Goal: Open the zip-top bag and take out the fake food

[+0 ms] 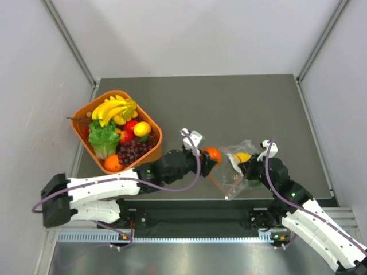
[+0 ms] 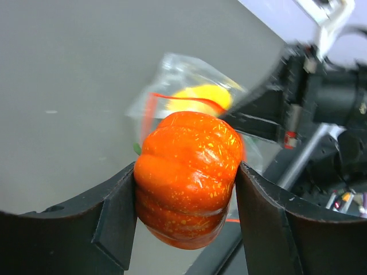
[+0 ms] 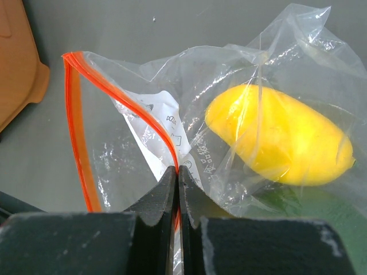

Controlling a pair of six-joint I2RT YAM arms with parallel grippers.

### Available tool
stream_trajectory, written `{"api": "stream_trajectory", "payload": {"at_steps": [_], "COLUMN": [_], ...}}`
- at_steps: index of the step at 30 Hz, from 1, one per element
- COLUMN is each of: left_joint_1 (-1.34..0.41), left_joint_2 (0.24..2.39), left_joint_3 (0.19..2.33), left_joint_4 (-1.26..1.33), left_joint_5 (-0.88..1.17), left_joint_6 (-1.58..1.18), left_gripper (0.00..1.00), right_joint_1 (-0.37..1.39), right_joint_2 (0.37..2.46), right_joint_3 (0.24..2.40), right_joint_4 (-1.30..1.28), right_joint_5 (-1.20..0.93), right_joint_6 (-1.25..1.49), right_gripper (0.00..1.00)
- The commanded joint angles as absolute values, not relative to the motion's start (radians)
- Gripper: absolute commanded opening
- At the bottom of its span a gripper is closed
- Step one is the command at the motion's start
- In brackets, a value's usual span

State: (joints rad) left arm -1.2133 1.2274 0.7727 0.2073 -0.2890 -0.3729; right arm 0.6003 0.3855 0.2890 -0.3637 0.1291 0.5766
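Left wrist view: left gripper (image 2: 186, 180) jaws clamp the orange-red fruit (image 2: 189, 146), just outside the zip-top bag (image 2: 172, 71) beyond. Right gripper (image 3: 176, 179) pinches its zip strip (image 3: 123, 106), likely anchoring the mouth; a yellow fruit (image 3: 281, 137) lies inside.

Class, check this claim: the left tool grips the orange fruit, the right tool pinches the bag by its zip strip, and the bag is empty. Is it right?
No. The zip-top bag is not empty: the right wrist view shows a yellow fruit inside it. The left tool does grip the orange fruit, and the right tool does pinch the zip strip.
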Motion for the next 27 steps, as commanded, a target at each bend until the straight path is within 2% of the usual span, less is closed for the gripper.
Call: {"api": "stream_trajectory", "payload": {"at_steps": [1,3,6,12,15,23,24,26,27], "left_joint_1": [-1.140,-1.071,-0.874,-0.628,-0.577,-0.572,-0.571,-0.571,-0.572], "left_joint_2": [1.089,0.990,0.873,0.827,0.831,0.785,0.778,0.781,0.785], "left_joint_3": [0.750,0.752,0.759,0.804,0.790,0.690,0.684,0.672,0.672], "left_joint_4": [0.063,-0.006,-0.104,-0.234,-0.285,-0.313,-0.313,-0.322,-0.328], "left_joint_5": [-0.371,-0.371,-0.388,-0.453,-0.445,-0.554,-0.551,-0.552,-0.557], "left_joint_6": [-0.394,-0.411,-0.404,-0.359,-0.367,-0.377,-0.379,-0.380,-0.383], "left_gripper": [0.04,0.04,0.04,0.03,0.04,0.06,0.08,0.37,0.45], "right_joint_1": [0.611,0.611,0.611,0.611,0.611,0.611,0.611,0.611,0.611], "right_joint_2": [0.374,0.374,0.373,0.387,0.387,0.393,0.394,0.396,0.400], "right_joint_3": [0.328,0.328,0.330,0.336,0.339,0.344,0.344,0.344,0.344], "right_joint_4": [-0.344,-0.339,-0.342,-0.334,-0.334,-0.344,-0.342,-0.339,-0.339], "right_joint_5": [0.130,0.124,0.123,0.115,0.112,0.115,0.115,0.114,0.114], "right_joint_6": [0.566,0.568,0.569,0.566,0.568,0.557,0.557,0.557,0.560], "right_gripper": [0.00,0.00,0.00,0.00,0.00,0.00,0.00,0.00,0.00]}}
